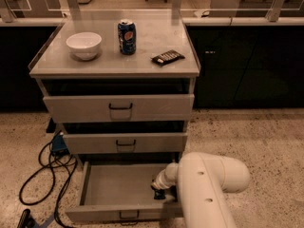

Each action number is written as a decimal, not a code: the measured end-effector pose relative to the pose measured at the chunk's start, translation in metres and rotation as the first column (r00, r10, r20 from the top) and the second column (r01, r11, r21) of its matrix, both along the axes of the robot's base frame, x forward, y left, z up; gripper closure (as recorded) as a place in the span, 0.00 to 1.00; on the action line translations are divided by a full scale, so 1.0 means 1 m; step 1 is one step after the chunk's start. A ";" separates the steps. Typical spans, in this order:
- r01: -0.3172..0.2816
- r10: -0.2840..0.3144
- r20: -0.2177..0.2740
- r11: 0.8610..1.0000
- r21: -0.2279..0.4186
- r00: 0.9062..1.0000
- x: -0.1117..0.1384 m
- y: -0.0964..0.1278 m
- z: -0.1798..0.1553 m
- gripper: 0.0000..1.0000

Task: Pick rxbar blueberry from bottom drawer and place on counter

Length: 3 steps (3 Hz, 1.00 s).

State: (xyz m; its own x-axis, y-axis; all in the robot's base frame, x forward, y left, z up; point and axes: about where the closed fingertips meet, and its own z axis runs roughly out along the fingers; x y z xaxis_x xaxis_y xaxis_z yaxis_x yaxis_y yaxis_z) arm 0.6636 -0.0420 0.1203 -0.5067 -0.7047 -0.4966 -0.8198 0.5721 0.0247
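On the speckled floor at the far left, black cables (40, 175) loop beside a small blue box (59, 145) that sits against the grey drawer cabinet. The counter (109, 64) is the cabinet's pale top. On it a white bowl (84, 45) stands at the left, a blue Pepsi can (127, 36) stands upright near the middle, and a dark bar with white markings (167, 57) lies flat toward the right edge, the three of them apart from one another. Below the top, the top drawer (80, 109) and the middle drawer (90, 143) each stand a little way out, with a dark gap above each front panel. The bottom drawer (114, 189) stands wide open, and most of its grey floor is in view. The gripper (158, 190) is down inside this drawer at the right, about midway front to back, low over the floor and close to the right wall. Whether it is spread or closed cannot be told from here. At its tip a small dark bluish patch on the drawer floor looks to be the rxbar blueberry (160, 195). It lies in the right front part of the bottom drawer, too merged with the gripper to tell whether it is gripped or only touched. The robot's white arm (209, 184) bends in from the lower right, covering the drawer's right front corner. To the right of the cabinet runs a long dark-fronted bench (247, 65).
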 end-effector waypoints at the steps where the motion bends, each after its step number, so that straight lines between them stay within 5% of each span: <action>1: 0.078 -0.087 0.181 0.996 0.053 0.980 0.024 -0.030 0.089 1.00; 2: 0.110 -0.140 0.327 0.988 0.109 0.934 0.016 -0.059 0.181 1.00; 3: 0.060 -0.111 0.383 0.988 0.143 0.917 -0.029 -0.071 0.243 1.00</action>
